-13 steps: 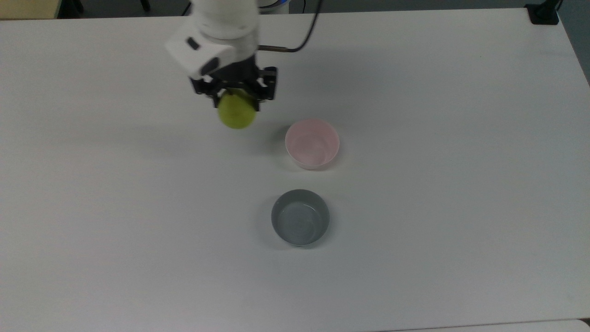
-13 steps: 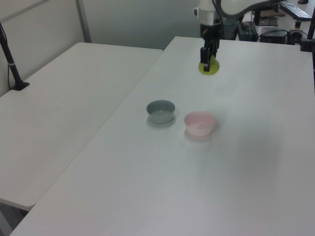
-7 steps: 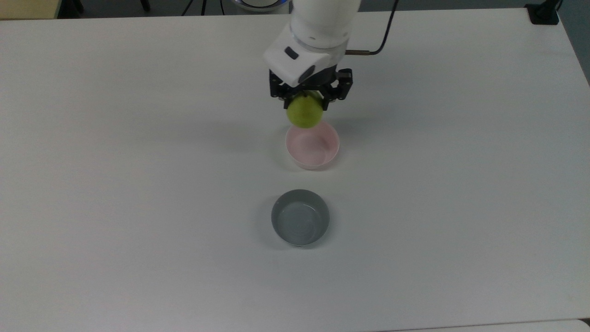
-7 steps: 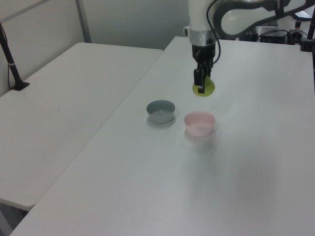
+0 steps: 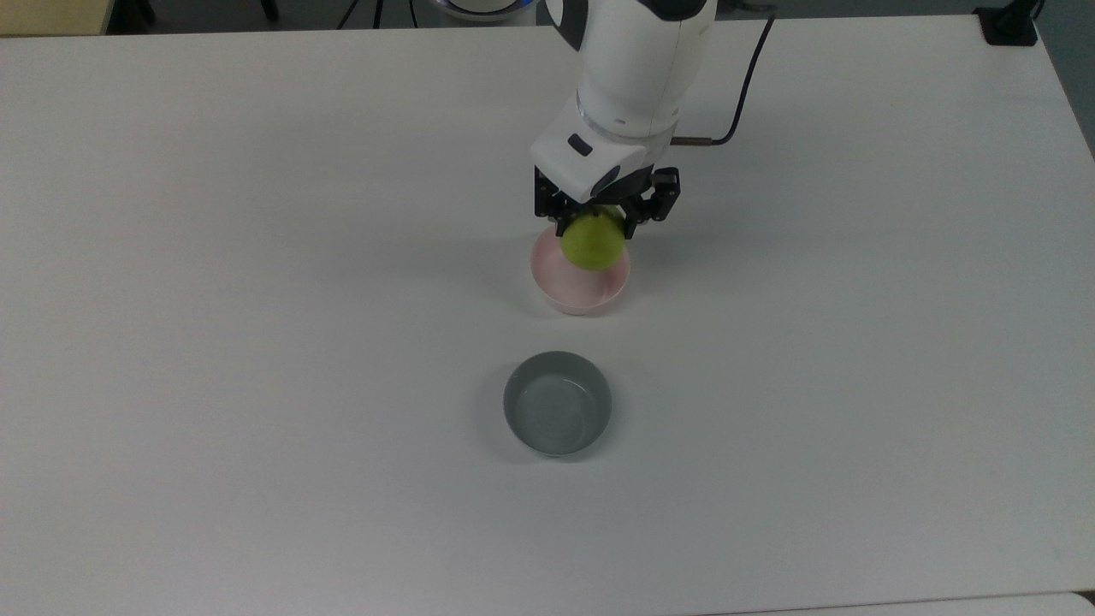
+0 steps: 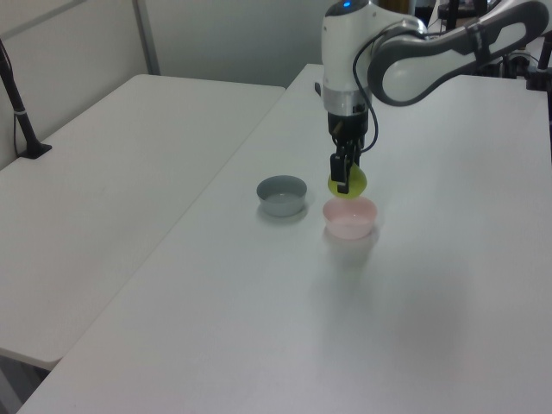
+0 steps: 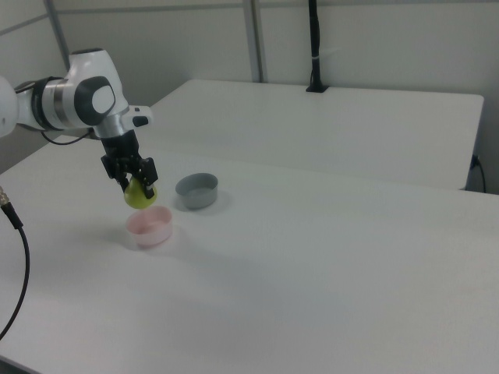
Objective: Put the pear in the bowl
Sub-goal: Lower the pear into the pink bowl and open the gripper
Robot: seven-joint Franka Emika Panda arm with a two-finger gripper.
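My gripper (image 5: 595,224) (image 6: 343,179) (image 7: 136,184) is shut on the pear (image 5: 592,242) (image 6: 353,181) (image 7: 140,195), a roundish yellow-green fruit hanging below the fingers. The pear hovers just above the pale pink bowl (image 5: 580,286) (image 6: 349,217) (image 7: 150,227), over its far part in the top view. In the left and right views a small gap shows between the fruit and the bowl's rim.
A grey bowl (image 5: 557,403) (image 6: 282,195) (image 7: 196,191) of like size stands near the pink one on the white table (image 5: 257,342). A second white table (image 6: 112,172) (image 7: 351,125) adjoins it. A black cable (image 5: 744,94) trails from the arm.
The arm has carried the pear from the top view's left to over the pink bowl, lowering toward it. Both bowls stayed in place.
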